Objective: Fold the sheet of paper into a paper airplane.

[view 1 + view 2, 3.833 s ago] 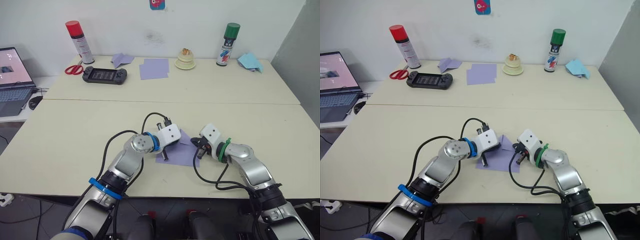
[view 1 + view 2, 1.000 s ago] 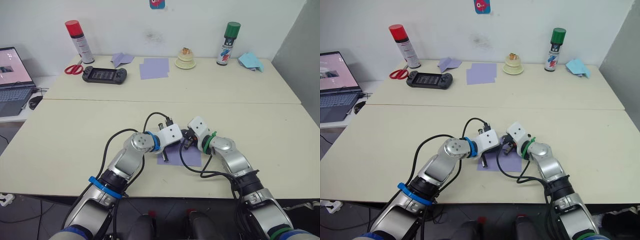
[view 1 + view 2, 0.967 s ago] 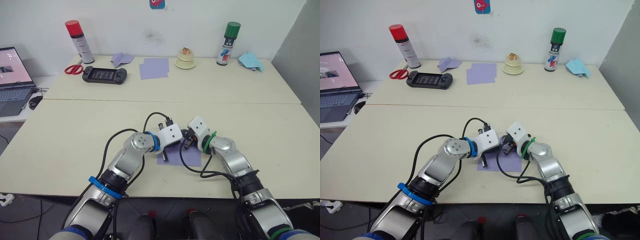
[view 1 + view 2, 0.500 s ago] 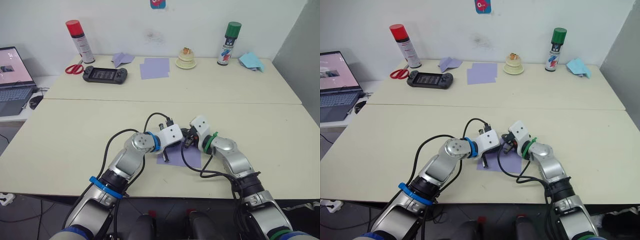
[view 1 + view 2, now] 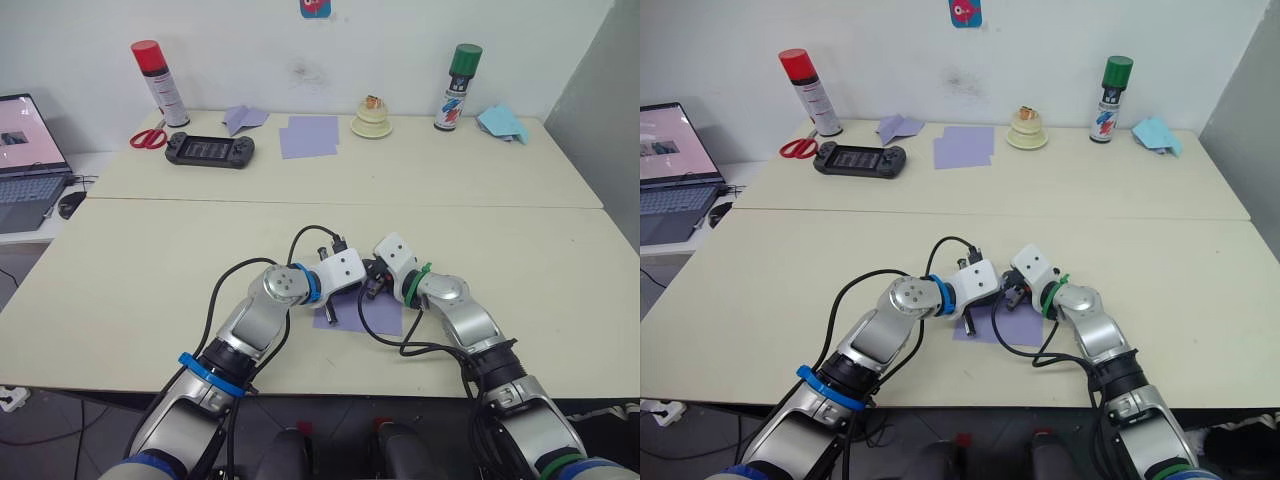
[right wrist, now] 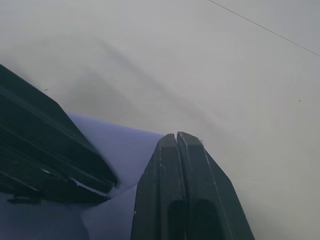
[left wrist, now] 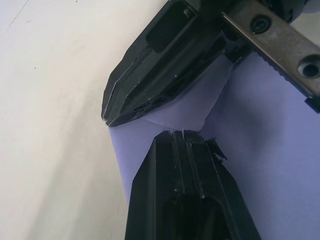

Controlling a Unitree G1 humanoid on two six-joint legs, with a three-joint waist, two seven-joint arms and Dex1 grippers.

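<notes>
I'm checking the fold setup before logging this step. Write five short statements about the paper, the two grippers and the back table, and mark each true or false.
1. The sheet of paper lies on the near table. True.
2. The right gripper has its fingers pressed together. True.
3. The left gripper is far from the sheet of paper, near the laptop. False: it rests on the sheet, close to the right gripper.
4. The green-capped spray can lies on its side. False: it stands upright on the far table.
5. The red scissors lie by the red-capped spray can. True.
</notes>
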